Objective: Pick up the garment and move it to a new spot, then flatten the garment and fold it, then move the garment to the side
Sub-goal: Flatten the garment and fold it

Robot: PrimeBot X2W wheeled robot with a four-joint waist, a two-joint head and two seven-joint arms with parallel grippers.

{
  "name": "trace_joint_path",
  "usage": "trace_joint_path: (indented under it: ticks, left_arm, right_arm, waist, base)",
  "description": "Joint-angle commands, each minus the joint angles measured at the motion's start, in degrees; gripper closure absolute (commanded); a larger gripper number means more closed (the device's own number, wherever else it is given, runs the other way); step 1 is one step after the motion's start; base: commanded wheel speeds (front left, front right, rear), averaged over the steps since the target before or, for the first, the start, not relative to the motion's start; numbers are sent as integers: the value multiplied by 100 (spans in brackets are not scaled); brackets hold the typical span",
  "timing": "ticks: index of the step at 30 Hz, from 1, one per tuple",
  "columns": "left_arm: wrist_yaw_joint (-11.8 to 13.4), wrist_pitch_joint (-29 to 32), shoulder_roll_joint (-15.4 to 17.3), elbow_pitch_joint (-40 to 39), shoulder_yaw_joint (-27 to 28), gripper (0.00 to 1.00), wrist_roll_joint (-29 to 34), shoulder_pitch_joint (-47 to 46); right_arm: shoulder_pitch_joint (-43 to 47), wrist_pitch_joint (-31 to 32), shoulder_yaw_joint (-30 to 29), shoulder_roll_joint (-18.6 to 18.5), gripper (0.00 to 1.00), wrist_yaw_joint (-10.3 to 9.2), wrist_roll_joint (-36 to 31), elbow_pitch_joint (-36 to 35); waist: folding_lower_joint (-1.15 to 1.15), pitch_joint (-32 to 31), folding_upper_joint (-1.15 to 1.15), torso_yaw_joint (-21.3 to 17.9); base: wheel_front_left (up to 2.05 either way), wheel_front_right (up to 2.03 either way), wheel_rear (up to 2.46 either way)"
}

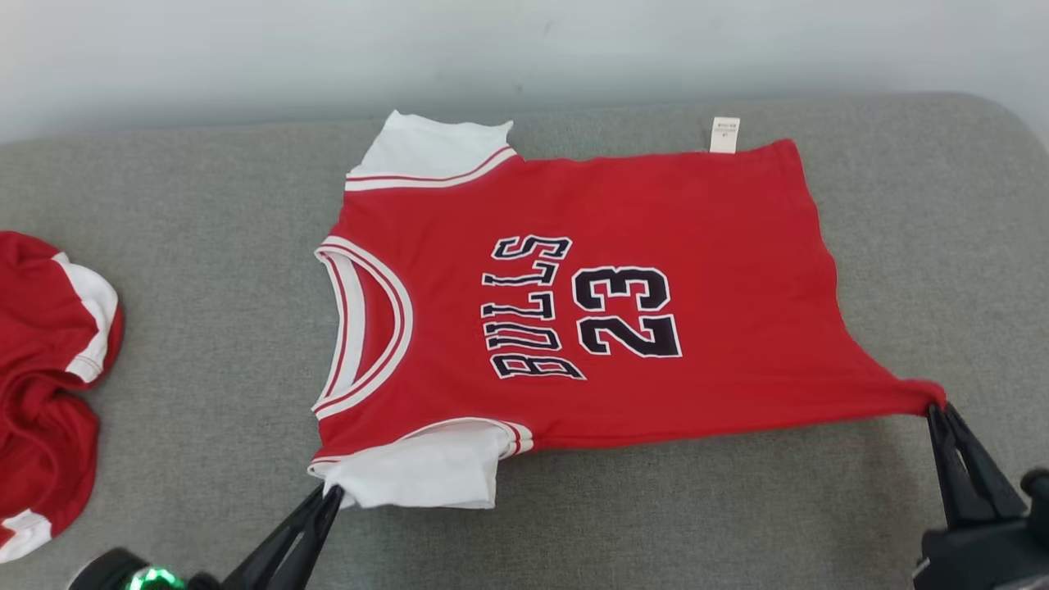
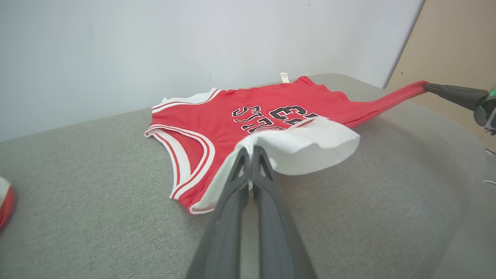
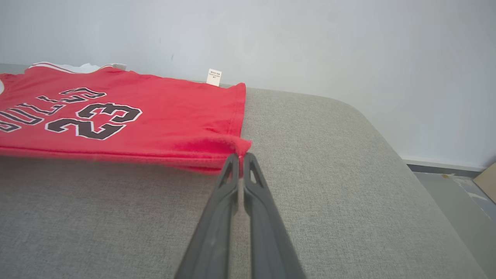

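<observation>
L hand (image 1: 331,492) pinches jersey (image 1: 721,270) sleeve at its tips; R hand (image 1: 938,410) pinches hem corner at its tips.

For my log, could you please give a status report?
Left gripper shut on white sleeve. Right gripper shut on hem corner. Red jersey spread flat, near edge taut. Another red garment far left, apart.

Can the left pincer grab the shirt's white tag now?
Probably not: the left pincer is shut on the shirt, at its near white sleeve, and the tag sits on the far edge.
</observation>
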Motion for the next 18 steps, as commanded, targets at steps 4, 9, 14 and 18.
trace_joint_path:
  ticks: [4, 9, 14, 18]
  left_arm:
    - [10, -99, 120, 216, -156, 100, -47, -475]
    - [10, -244, 247, 599, -450, 100, -46, -1243]
    - [10, -389, 129, 1240, -730, 100, -228, -2066]
    - [10, -521, 10, 1807, -793, 100, -32, -2623]
  right_arm:
    - [-354, 73, 58, 39, 100, -15, 90, 150]
    - [-909, 118, 154, 34, 100, -15, 164, 453]
    - [-1544, 91, 364, 27, 100, -15, 116, 953]
    - [-2066, -133, 512, 76, 100, -15, 75, 1482]
  waist:
    - [0, 212, 1, -31]
    - [0, 467, 1, -10]
    - [0, 682, 1, -1]
    - [0, 829, 1, 3]
  base:
    - [0, 0, 0]
    - [0, 0, 0]
    - [0, 0, 0]
    - [0, 0, 0]
